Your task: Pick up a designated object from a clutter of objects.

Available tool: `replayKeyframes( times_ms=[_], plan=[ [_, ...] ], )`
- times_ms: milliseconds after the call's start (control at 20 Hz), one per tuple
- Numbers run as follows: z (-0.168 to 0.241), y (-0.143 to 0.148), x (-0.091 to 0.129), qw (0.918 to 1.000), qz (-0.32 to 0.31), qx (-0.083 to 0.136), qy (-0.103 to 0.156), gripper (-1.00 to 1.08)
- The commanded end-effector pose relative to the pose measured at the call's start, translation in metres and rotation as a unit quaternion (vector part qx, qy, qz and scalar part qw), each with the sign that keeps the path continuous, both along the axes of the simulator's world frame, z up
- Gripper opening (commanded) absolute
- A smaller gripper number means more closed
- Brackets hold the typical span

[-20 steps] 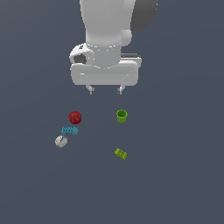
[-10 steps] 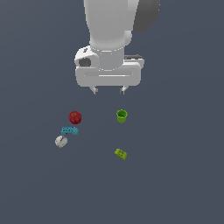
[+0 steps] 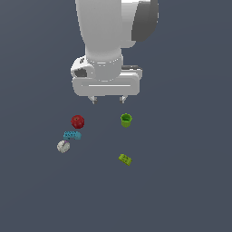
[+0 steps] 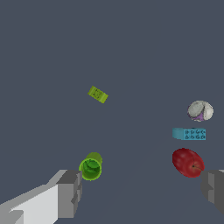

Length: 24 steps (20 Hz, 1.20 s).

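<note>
The designated object, a small whitish-grey ball with purple marks (image 3: 63, 146) (image 4: 200, 110), lies at the exterior view's left, just below a blue studded brick (image 3: 72, 135) (image 4: 189, 134) and a red ball (image 3: 78, 121) (image 4: 188, 162). A green cup (image 3: 126, 120) (image 4: 91, 166) and a lime-green brick (image 3: 125, 159) (image 4: 98, 94) lie further to the exterior view's right. My gripper (image 3: 108, 99) (image 4: 142, 192) hangs open above the floor, between the red ball and the cup, holding nothing.
The floor is a flat dark grey surface with no edges in view. The large white arm body (image 3: 111, 41) fills the upper middle of the exterior view.
The arm has shifted toward the exterior view's left and a little lower across the frames. The objects on the floor have not moved.
</note>
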State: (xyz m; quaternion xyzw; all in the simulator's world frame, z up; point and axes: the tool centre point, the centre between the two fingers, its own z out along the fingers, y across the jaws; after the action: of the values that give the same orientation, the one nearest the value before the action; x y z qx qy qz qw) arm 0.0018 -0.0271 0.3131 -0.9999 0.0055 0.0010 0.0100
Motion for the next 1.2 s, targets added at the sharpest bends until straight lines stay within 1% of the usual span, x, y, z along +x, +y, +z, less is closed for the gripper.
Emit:
replayKeyframes(
  times_ms=[0,300,650,900,1150],
  plan=[
    [-0.010,-0.011,0.007,1.0000,-0.008,0.002,0.000,1.00],
    [-0.044,-0.049,0.028,0.9993,-0.037,0.007,0.000,1.00],
    [-0.104,-0.116,0.049,0.9966,-0.082,0.008,-0.001,1.00],
    [-0.150,-0.166,0.055,0.9935,-0.114,0.004,-0.001,1.00],
    [-0.187,-0.205,0.053,0.9906,-0.137,-0.002,0.000,1.00]
  ],
)
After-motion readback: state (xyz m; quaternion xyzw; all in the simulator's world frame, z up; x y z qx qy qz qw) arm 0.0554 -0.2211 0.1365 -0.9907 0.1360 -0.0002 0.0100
